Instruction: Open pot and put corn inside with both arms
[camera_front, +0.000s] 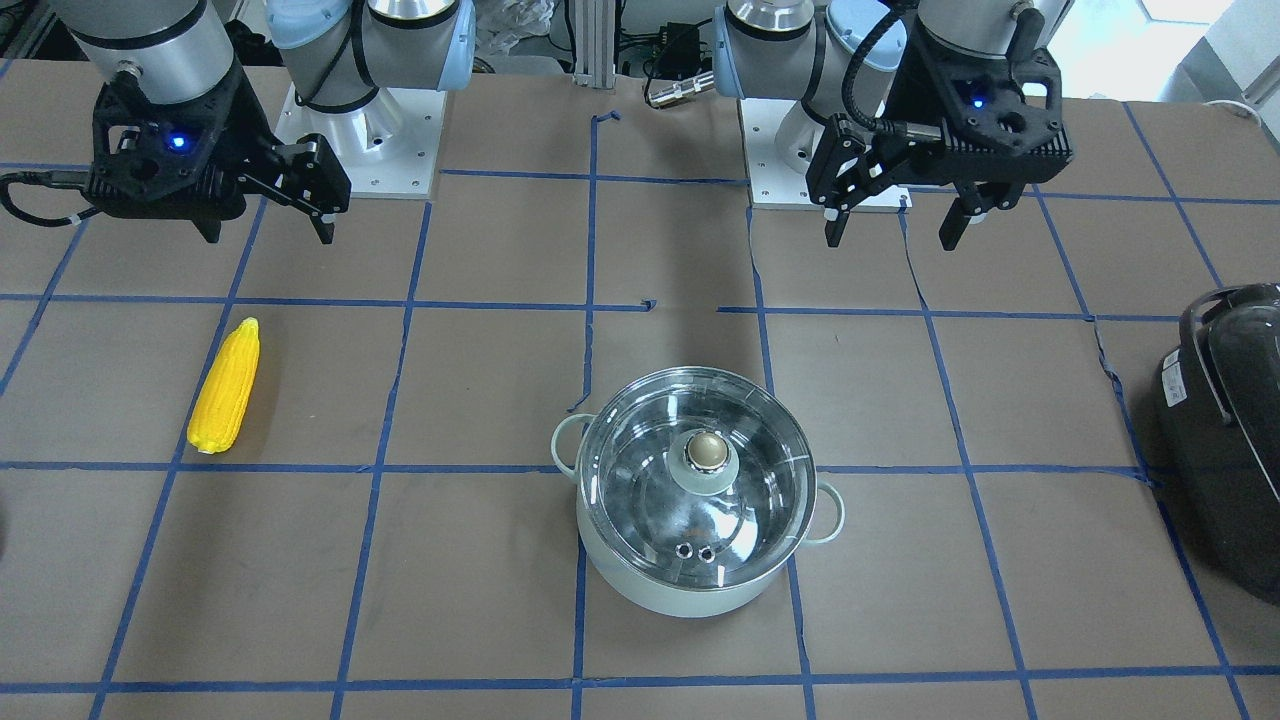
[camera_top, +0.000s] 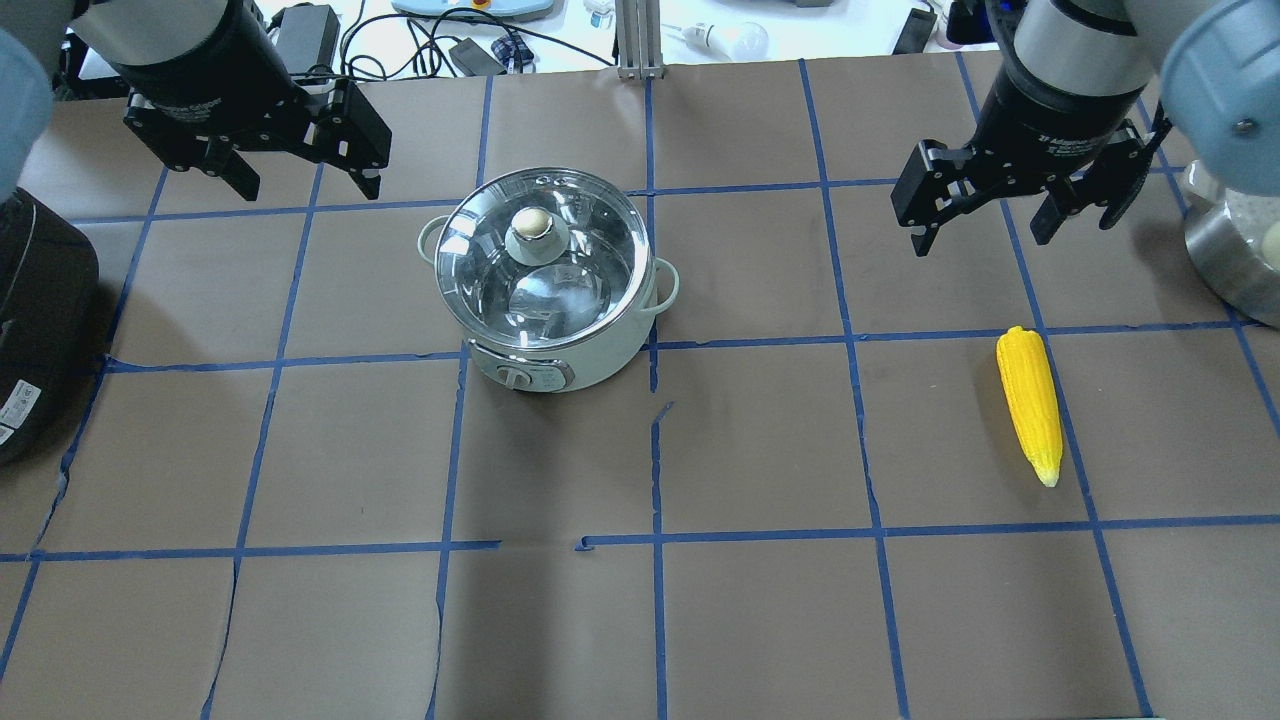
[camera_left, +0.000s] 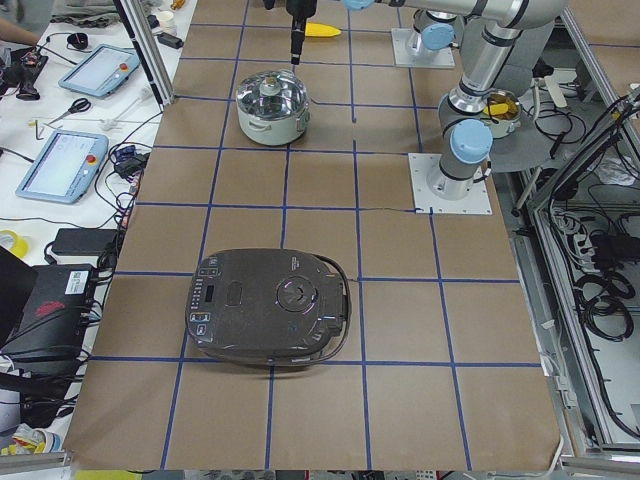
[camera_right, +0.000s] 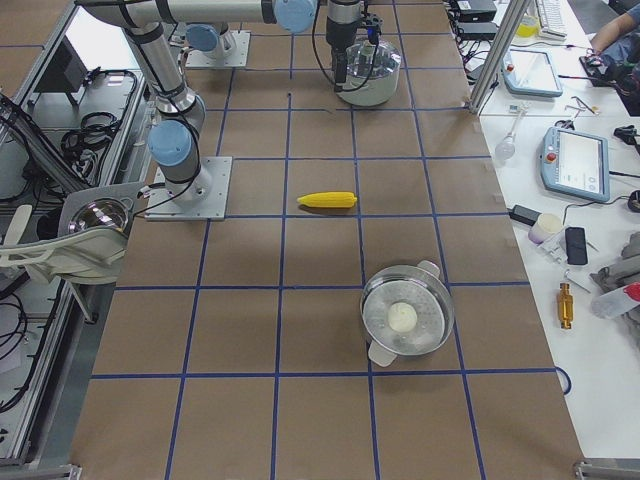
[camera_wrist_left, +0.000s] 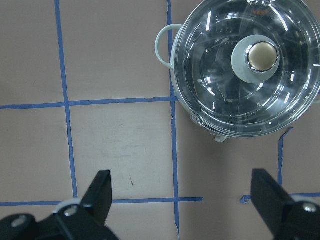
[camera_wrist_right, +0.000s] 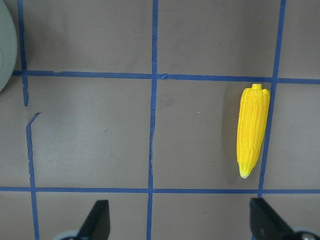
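Opening step, not yet begun. Round pale mint-green pot (camera_top: 560, 365) left of centre, clear glass lid (camera_top: 590, 270) seated. Bright yellow corn cob (camera_top: 1030, 400) lying well apart, far right. Left gripper (camera_top: 305, 185) and right gripper (camera_top: 1010, 235) hovering, fingers spread, empty. Next, probably: centre left gripper over brass-coloured knob (camera_top: 531, 224), descend, pinch, lift.

overhead and front-facing cameras are looking down on the pot (camera_top: 545, 275) from opposite sides; side cameras are viewing it from afar; the left wrist camera is hanging close above, the right catching its edge.
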